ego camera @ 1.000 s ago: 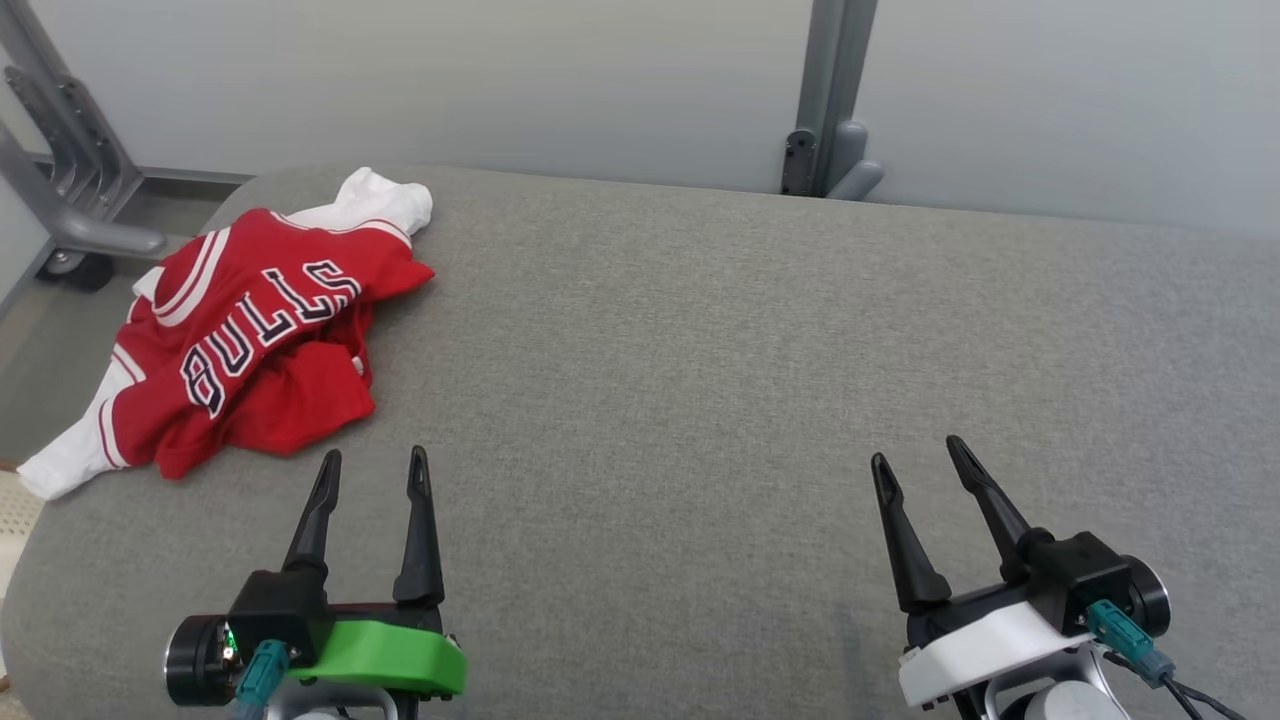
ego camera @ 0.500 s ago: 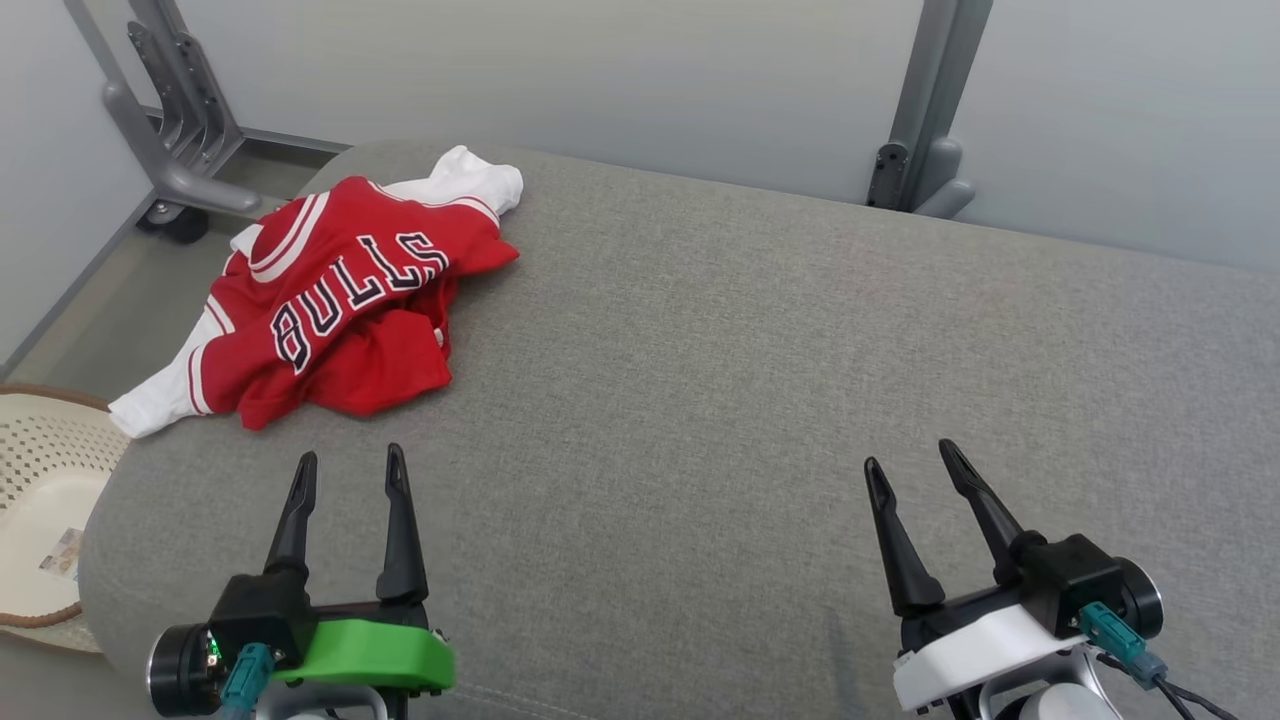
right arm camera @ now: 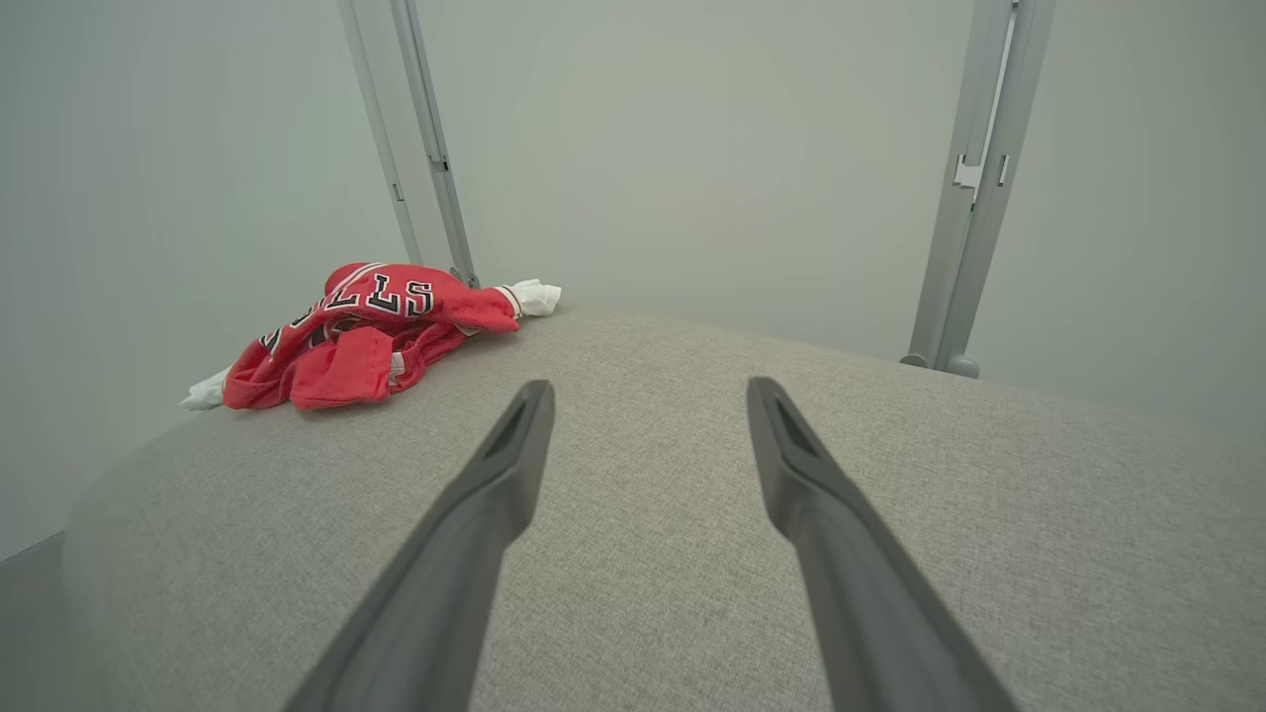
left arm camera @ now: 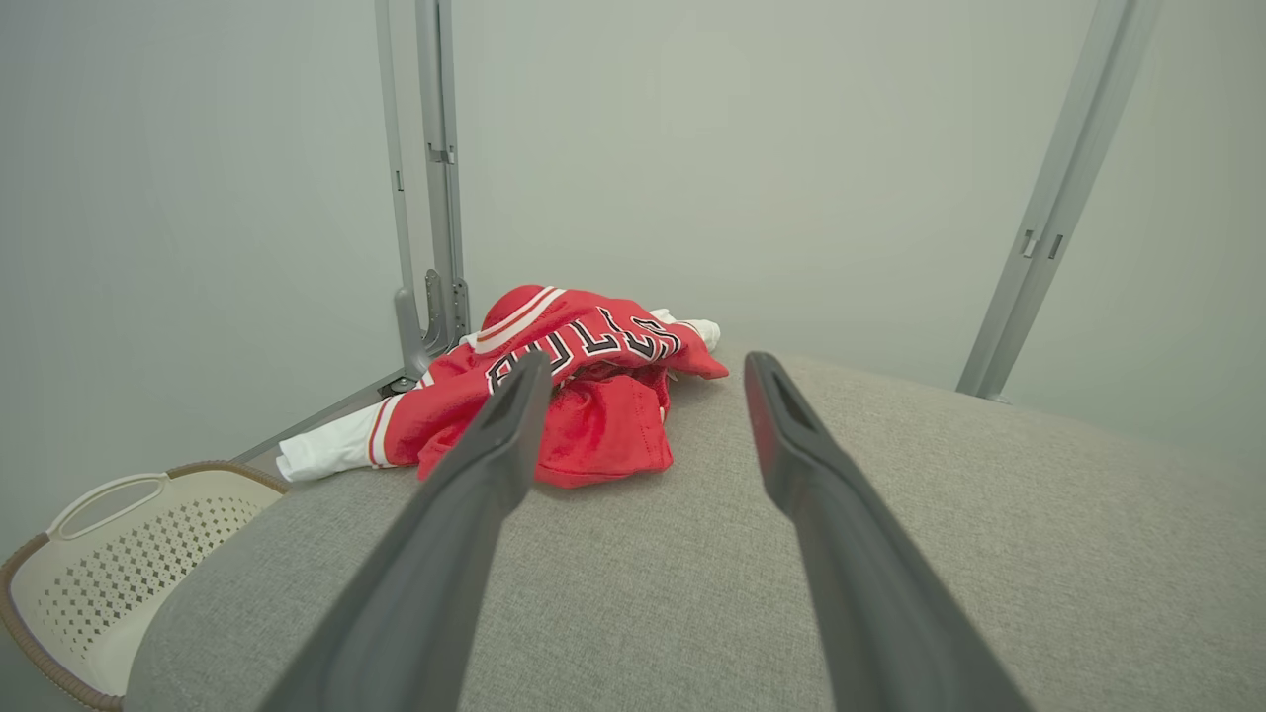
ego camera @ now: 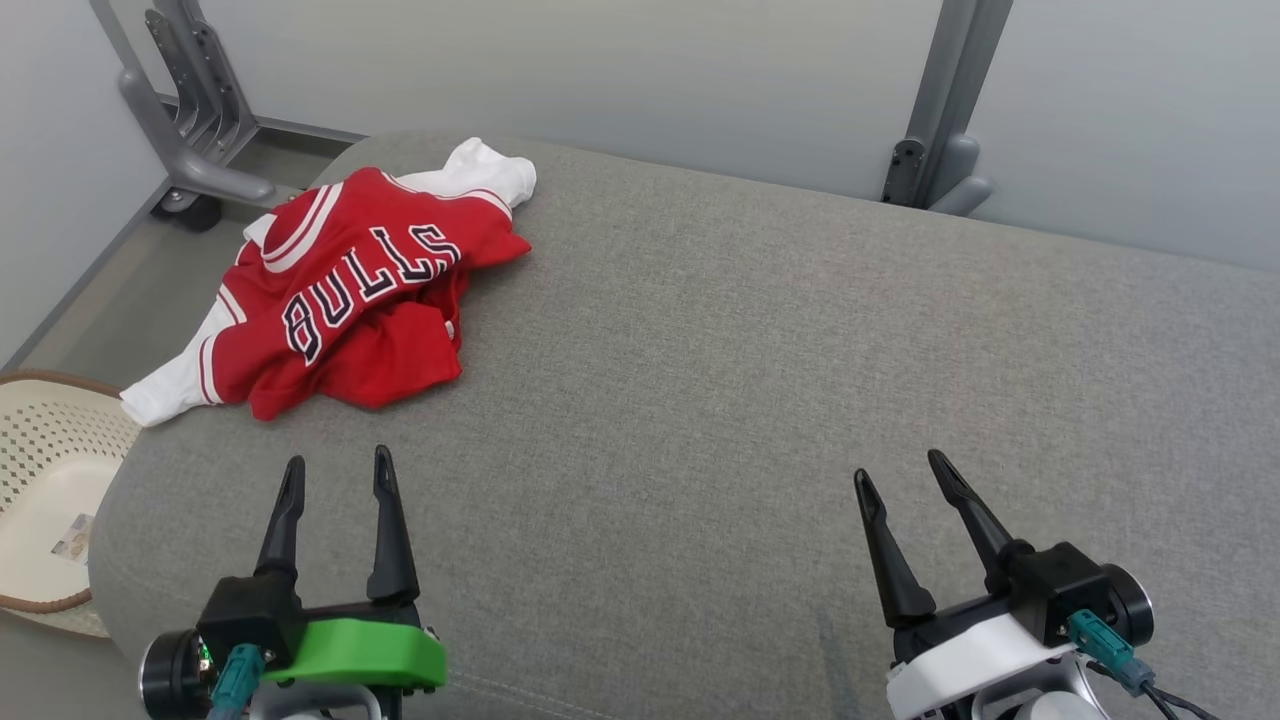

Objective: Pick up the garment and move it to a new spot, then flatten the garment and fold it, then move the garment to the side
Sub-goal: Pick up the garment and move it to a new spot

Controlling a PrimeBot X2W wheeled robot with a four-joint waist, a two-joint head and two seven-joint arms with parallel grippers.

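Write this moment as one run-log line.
stage: before pickup | jersey: crumpled, far left of cushion | left gripper: open, empty | right gripper: open, empty

Your left hand (left arm camera: 648, 364) stands open (nothing held) near the crumpled red garment (left arm camera: 603, 425); a white basket (left arm camera: 148, 564) sits beside the garment.

A grey fabric surface (ego camera: 760, 340) spans the head view. At 9 o'clock, a cream perforated laundry basket (ego camera: 55, 445) with a brown rim sits on the floor (ego camera: 120, 280). A grey metal stand (ego camera: 190, 150) rises at 11 o'clock and a grey post (ego camera: 945, 100) at 1 o'clock, before a pale wall (ego camera: 650, 70).
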